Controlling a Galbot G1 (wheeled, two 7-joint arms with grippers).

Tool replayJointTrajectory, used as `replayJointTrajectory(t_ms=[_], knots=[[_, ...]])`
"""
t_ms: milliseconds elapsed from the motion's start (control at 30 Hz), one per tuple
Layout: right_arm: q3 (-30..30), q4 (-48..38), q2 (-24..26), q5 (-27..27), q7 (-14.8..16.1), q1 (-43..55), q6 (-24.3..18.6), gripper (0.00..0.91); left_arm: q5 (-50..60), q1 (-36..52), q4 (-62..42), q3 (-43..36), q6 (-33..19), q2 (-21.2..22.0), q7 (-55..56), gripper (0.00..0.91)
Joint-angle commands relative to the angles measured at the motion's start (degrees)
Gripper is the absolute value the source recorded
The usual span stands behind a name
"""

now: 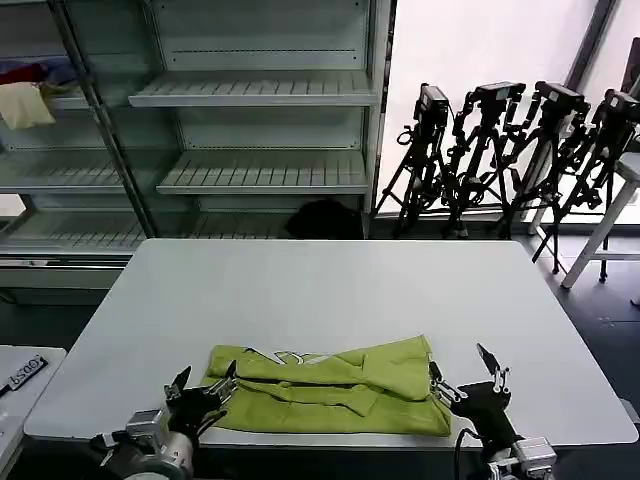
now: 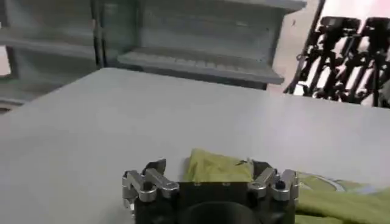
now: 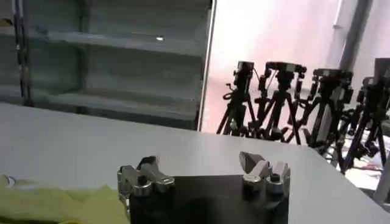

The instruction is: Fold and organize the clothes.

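The clothes are one lime yellow-green T-shirt (image 1: 330, 390), lying folded into a wide band near the table's front edge, with a small white print (image 1: 290, 357) on its far side. My left gripper (image 1: 205, 387) is open at the shirt's left end. In the left wrist view the shirt's corner (image 2: 213, 167) lies between the spread fingers of the left gripper (image 2: 208, 165). My right gripper (image 1: 468, 377) stands open just off the shirt's right end. In the right wrist view nothing lies between the right gripper's (image 3: 200, 163) fingers, and the shirt (image 3: 55, 204) lies off to one side.
The white table (image 1: 330, 280) stretches bare beyond the shirt. Metal shelving (image 1: 260, 130) stands behind it, with a cream cloth (image 1: 25, 103) and a red cloth (image 1: 25, 72) on a shelf at far left. Black tripods (image 1: 500, 150) cluster at back right. A small side table (image 1: 20, 375) sits at left.
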State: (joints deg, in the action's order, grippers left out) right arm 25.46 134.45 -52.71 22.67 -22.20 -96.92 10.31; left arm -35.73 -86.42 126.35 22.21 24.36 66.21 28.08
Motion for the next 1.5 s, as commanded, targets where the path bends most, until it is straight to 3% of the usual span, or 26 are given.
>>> replayJointTrajectory(t_ms=[33,67,100,133,167,200,233,667,1000,1200,1500], knots=[[0.87,-0.84,-0.36,-1.31,1.89,-0.67,-4.16,0.907,0.48,3.71,-9.12,-1.23,-2.38,5.48,0.26,0.907],[0.84,-0.79,-0.34,-1.25,2.02,-0.66,-4.14,0.907,1.25,3.82,-10.37,-1.35,-3.01,5.51,0.26,0.907],[0.91,-0.75,-0.30,-1.26,2.23,-0.68,-4.15,0.907,1.30,3.91,-10.74,-1.30,-3.41,5.64,0.17,0.826],[0.98,-0.60,-0.20,-1.27,2.37,-0.71,-4.14,0.907,1.17,3.84,-11.33,-1.28,-3.47,5.66,0.03,0.474],[1.13,-0.55,-0.08,-1.21,2.41,-0.74,-4.15,0.907,1.19,3.61,-11.25,-1.36,-3.67,5.63,-0.17,0.252],[1.32,-0.64,0.05,-0.82,2.49,-0.64,-4.14,0.907,1.54,2.96,-10.64,-1.68,-4.12,5.56,-0.82,0.091],[1.38,-0.76,0.12,-0.63,2.52,-0.48,-4.11,0.907,2.19,2.67,-10.28,-1.84,-4.37,5.54,-1.16,0.010],[1.13,-1.82,0.10,1.37,2.67,0.59,-3.90,0.907,15.84,-1.07,-8.11,-8.22,-6.76,5.04,-1.33,0.000],[0.73,-2.55,-0.05,1.72,2.37,1.09,-3.94,0.907,9.20,3.68,-4.25,-8.42,-5.67,4.00,5.33,0.000],[0.75,-2.60,0.05,1.67,2.15,1.67,-3.89,0.907,2.01,6.82,-0.79,-3.61,-3.83,-0.30,10.78,0.000],[0.71,-2.72,0.03,1.53,1.82,2.29,-3.93,0.907,-8.29,4.91,-4.84,15.84,-3.32,-9.38,9.58,0.000]])
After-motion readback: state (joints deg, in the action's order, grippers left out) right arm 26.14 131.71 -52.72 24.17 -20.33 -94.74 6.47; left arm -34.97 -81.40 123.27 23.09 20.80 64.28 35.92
